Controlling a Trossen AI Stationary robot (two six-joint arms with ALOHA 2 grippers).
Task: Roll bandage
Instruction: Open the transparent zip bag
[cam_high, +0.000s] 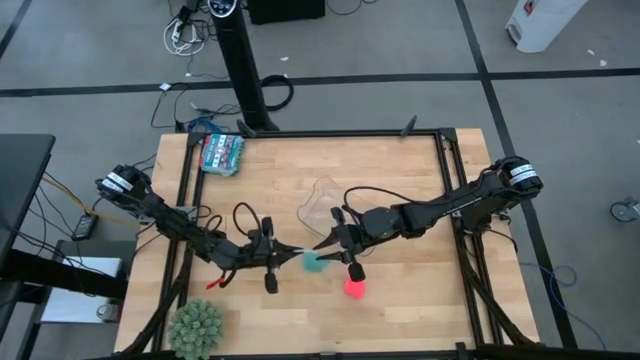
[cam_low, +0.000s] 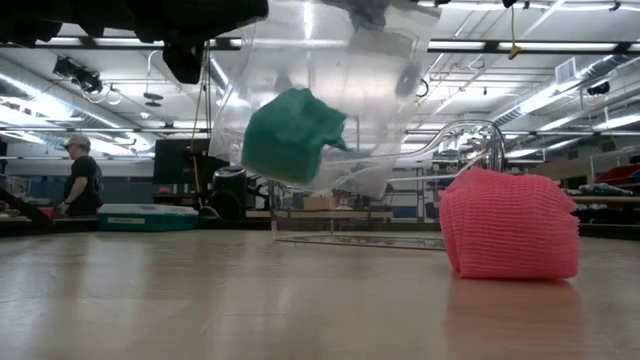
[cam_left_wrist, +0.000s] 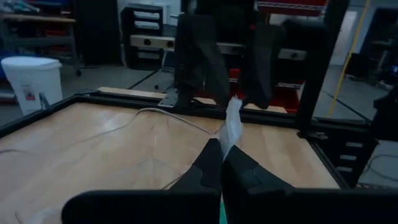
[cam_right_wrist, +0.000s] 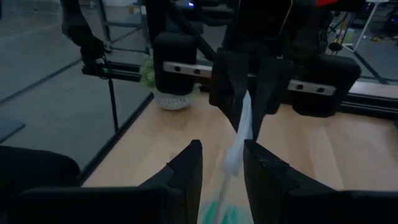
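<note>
The pink-red bandage (cam_high: 354, 288) is a chunky roll standing on the table by its base; it also shows in the low view (cam_low: 510, 225), and no gripper touches it. A clear plastic bag (cam_low: 330, 90) with a teal roll (cam_low: 290, 135) inside hangs above the table between both grippers. My left gripper (cam_high: 290, 252) is shut on the bag's top edge. My right gripper (cam_right_wrist: 221, 165) faces it from the table's right. Its fingers are apart, on either side of the same edge (cam_right_wrist: 239, 146). My left gripper pinches the bag's top edge (cam_left_wrist: 231, 127), bunched into a narrow white strip, between its two fingers. The fingers come level from the table's left. The bag hangs below the fingers, clear of the table, with the teal roll in it. Whether my right gripper touches the bag, I cannot tell.
A clear, stiff plastic stand is on the table behind the grippers. A teal box (cam_high: 222, 153) sits at the far left corner and a green spiky ball (cam_high: 196, 327) at the near left. A person (cam_low: 82, 180) stands in the room beyond.
</note>
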